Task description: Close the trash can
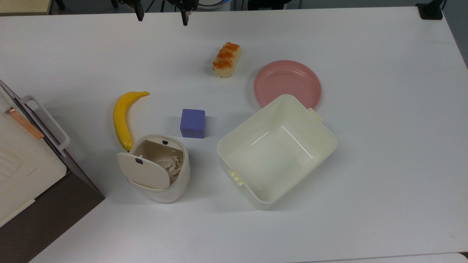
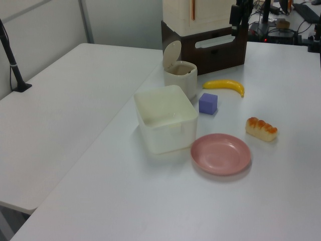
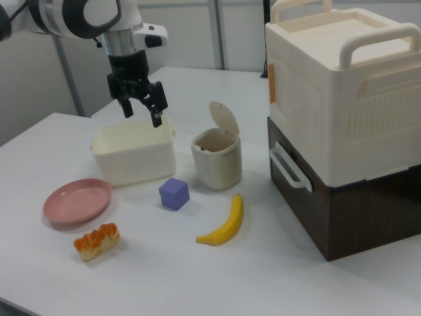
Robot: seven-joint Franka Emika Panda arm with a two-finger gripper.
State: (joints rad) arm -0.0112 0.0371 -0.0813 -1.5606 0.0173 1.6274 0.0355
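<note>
The trash can (image 1: pixel 180 179) is a small cream bin at the top view's lower left, and its hinged lid (image 1: pixel 145 171) stands up open. Crumpled paper (image 1: pixel 172 165) lies in its brownish inside. It also stands in the left view (image 2: pixel 181 80) and the right view (image 3: pixel 217 163), with the lid (image 3: pixel 223 118) tilted back. My gripper (image 1: pixel 161 16) is open at the top view's upper edge, far from the bin. In the right view the gripper (image 3: pixel 142 113) hangs above the tub with nothing between its fingers.
A banana (image 1: pixel 122 118) lies beside the bin, and a purple cube (image 1: pixel 192 123) stands just to the top view's right of it. A large cream tub (image 1: pixel 321 126), a pink plate (image 1: pixel 287 84) and a bread roll (image 1: pixel 227 59) lie further on. A cream appliance on a dark box (image 3: pixel 342 131) stands near the bin.
</note>
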